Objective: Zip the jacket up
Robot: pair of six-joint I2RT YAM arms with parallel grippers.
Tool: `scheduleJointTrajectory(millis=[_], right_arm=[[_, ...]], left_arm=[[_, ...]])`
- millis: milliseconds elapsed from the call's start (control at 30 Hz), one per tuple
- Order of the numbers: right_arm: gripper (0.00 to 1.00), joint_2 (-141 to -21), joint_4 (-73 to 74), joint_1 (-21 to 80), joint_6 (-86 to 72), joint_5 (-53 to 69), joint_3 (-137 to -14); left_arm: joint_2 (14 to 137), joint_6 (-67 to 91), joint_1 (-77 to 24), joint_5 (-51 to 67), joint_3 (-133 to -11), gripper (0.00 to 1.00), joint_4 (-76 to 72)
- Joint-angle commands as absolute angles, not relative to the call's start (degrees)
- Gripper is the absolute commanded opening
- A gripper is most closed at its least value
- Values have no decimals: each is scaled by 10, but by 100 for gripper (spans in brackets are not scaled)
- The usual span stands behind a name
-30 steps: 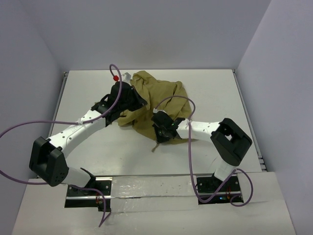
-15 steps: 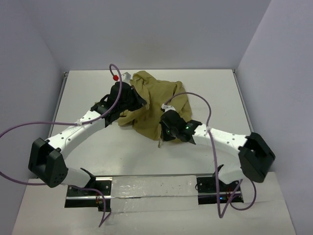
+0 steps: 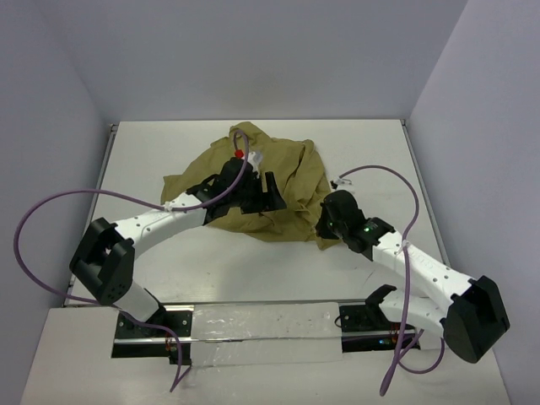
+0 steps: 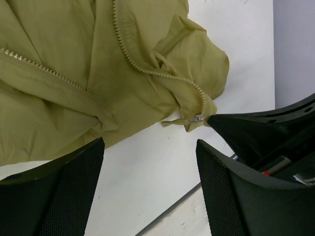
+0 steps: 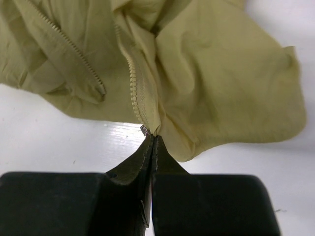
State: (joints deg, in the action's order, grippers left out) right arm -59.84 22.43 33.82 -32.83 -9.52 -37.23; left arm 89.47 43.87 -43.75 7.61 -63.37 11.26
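Note:
The olive-tan jacket point(image 3: 287, 169) lies crumpled at the back middle of the white table, its front unzipped. Two separate rows of zipper teeth point(image 4: 142, 69) run across the cloth. My left gripper point(image 3: 268, 192) hovers over the jacket's near part, open, with nothing between its fingers point(image 4: 74, 187). My right gripper point(image 5: 153, 138) is shut on the jacket's hem corner at the foot of one zipper row, right beside the metal slider point(image 5: 144, 130). From the left wrist, that slider point(image 4: 198, 118) shows next to the right gripper's black finger point(image 4: 246, 132).
Purple cables point(image 3: 51, 219) loop off both arms, one with a red tag point(image 3: 240, 153) above the jacket. A metal rail point(image 3: 261, 321) runs along the table's near edge. Grey walls close in at the back and both sides.
My left gripper has let go of the jacket, opened and swung right over it. My right arm has drawn the hem corner out to the right, spreading the cloth.

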Motion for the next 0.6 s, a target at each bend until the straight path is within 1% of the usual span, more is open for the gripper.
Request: scheduleJointTrajectory(millis=[0, 67, 133, 200, 300, 567], right_arm=[[0, -577, 225, 322, -338, -119, -373], [0, -587, 224, 319, -336, -119, -379], [0, -595, 222, 318, -335, -117, -383], [0, -600, 217, 318, -335, -112, -385], [0, -605, 216, 318, -334, -109, -386], [0, -599, 221, 317, -330, -115, -388]], left_arm=[[893, 427, -456, 33, -649, 77, 136], [907, 427, -477, 2, -653, 70, 160], [923, 428, -497, -46, -663, 67, 184], [946, 439, -511, -89, -677, 66, 218], [983, 450, -525, -120, -693, 63, 244], [1034, 490, -533, -153, -703, 57, 210]])
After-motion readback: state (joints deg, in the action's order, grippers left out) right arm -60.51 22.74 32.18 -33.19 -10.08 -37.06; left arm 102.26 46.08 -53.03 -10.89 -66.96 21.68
